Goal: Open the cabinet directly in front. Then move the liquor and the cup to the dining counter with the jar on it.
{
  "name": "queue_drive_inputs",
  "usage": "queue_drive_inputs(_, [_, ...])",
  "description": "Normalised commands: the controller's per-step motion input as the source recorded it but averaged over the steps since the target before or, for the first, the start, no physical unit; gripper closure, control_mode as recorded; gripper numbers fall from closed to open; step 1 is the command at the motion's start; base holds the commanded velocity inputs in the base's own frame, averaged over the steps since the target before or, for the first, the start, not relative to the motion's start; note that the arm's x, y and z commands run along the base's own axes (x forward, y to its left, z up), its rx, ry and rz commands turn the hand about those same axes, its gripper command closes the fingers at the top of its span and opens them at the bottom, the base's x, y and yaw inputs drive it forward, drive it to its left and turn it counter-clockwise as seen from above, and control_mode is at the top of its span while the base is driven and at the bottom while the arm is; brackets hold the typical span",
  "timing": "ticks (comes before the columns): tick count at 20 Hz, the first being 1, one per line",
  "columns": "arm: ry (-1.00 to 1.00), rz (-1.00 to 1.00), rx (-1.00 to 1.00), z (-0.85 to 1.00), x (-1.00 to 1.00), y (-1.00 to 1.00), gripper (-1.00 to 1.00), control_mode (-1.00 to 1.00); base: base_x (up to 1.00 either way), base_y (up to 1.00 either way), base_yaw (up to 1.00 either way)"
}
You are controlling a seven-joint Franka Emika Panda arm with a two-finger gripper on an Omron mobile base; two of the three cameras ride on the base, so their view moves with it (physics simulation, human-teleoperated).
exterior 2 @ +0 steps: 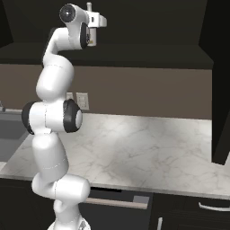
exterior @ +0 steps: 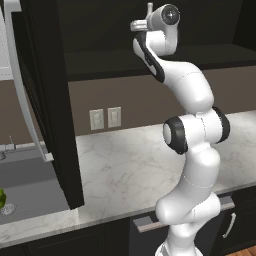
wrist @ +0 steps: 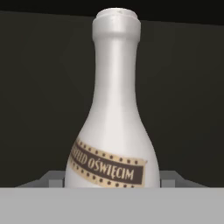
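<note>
The liquor point(wrist: 113, 131), a pale bottle with a narrow neck and a dark banded label, stands upright and very close in the hand view, against the dark inside of the cabinet point(exterior: 100, 65). My gripper point(wrist: 113, 180) is shut on its lower body, with a grey finger point(wrist: 56, 179) pressed against each side. In the base views the hand point(exterior: 142, 25) point(exterior 2: 92, 18) is raised at the level of the cabinet's shelf. Both near-black doors stand open: one at the left point(exterior: 47, 100) with its silver bar handle point(exterior: 22, 95), one at the right point(exterior 2: 220, 90). The cup, dining counter and jar are out of view.
Below the cabinet runs a marble worktop point(exterior: 130, 165) with a sink point(exterior: 25, 180) at its left. A small green thing point(exterior: 1, 199) shows at the picture's edge by the sink. Wall sockets point(exterior: 105, 118) sit on the brown backsplash. Dark drawers point(exterior 2: 117, 202) lie under the worktop.
</note>
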Motion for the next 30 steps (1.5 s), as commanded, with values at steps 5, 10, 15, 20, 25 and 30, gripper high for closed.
queue_drive_inputs(5, [-0.01,0.00,0.00,0.00,-0.04,0.00,1.00,-1.00,0.00,0.00,0.00])
queue_drive_inputs(10, [-0.09,0.00,0.00,0.00,-0.61,0.00,1.00,-1.00,0.00,0.00,0.00])
queue_drive_inputs(15, [-0.07,0.00,0.00,0.00,-0.96,-0.05,1.00,-1.00,0.00,0.00,0.00])
queue_drive_inputs(20, [-0.04,0.00,0.00,0.00,-1.00,-0.10,1.00,-1.00,0.00,0.00,0.00])
queue_drive_inputs(25, [0.00,0.00,0.01,0.00,-1.00,-0.20,1.00,-1.00,0.00,0.00,0.00])
queue_drive_inputs(30, [0.01,0.00,0.01,-0.01,-1.00,-0.20,1.00,-1.00,0.00,0.00,0.00])
